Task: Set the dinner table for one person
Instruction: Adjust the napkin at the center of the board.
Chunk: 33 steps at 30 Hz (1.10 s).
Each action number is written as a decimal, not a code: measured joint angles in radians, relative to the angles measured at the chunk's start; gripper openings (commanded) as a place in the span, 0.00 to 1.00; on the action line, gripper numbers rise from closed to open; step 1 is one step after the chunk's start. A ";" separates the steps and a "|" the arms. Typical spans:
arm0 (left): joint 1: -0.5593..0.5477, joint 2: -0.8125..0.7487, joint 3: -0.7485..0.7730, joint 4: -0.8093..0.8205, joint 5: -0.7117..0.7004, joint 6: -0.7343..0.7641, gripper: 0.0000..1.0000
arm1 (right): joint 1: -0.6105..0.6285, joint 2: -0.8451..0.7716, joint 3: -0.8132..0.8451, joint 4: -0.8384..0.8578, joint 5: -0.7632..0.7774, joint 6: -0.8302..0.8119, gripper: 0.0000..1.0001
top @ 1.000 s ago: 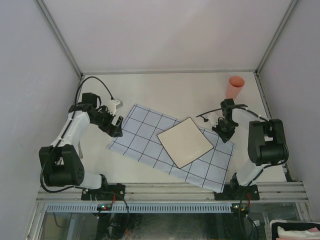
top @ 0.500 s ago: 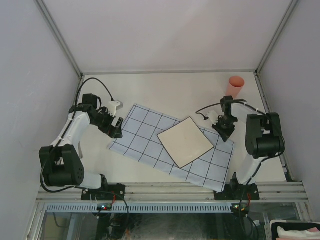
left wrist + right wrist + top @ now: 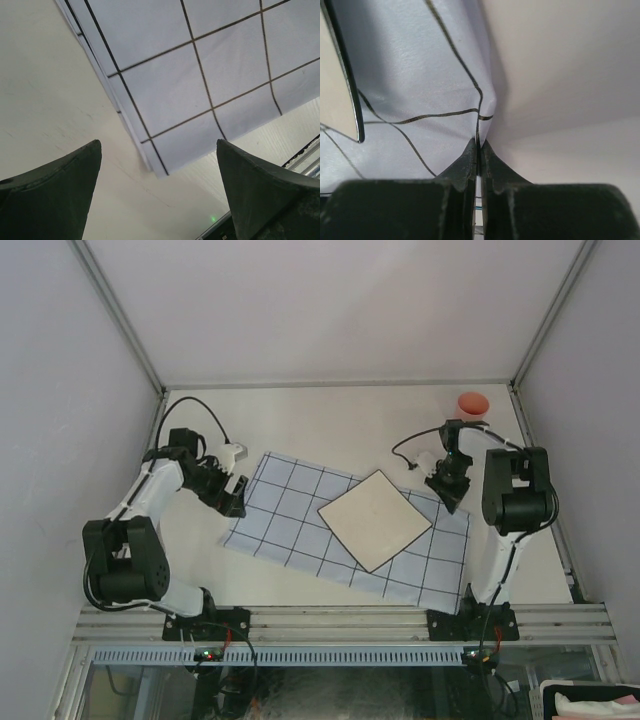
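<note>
Pale-blue checked cloth (image 3: pixel 290 515) lies skewed across the middle of the off-white table (image 3: pixel 330 420), with a square cream plate (image 3: pixel 374 520) resting on it and a pink cup (image 3: pixel 472 404) standing apart near the far right corner. The right tool (image 3: pixel 479 150) is pressed together on the cloth's far right edge, pinching a fold, probably to tug the cloth square. The left tool (image 3: pixel 158 145) hangs spread wide over the opposite corner, gripping nothing, seemingly placed to catch that end.

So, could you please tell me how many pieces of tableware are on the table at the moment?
2. A square plate lies on the checked cloth; a pink cup sits at the far right corner of the table. Smaller items may be hidden.
</note>
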 measured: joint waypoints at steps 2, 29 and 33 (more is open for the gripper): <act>0.000 0.013 0.002 0.005 0.000 0.000 1.00 | -0.009 0.030 0.055 0.010 0.015 -0.012 0.00; 0.000 0.057 0.002 0.036 0.001 -0.010 1.00 | -0.039 0.245 0.415 0.000 0.073 -0.037 0.00; 0.000 0.058 0.002 0.037 0.002 -0.011 1.00 | -0.039 0.247 0.417 0.000 0.074 -0.035 0.44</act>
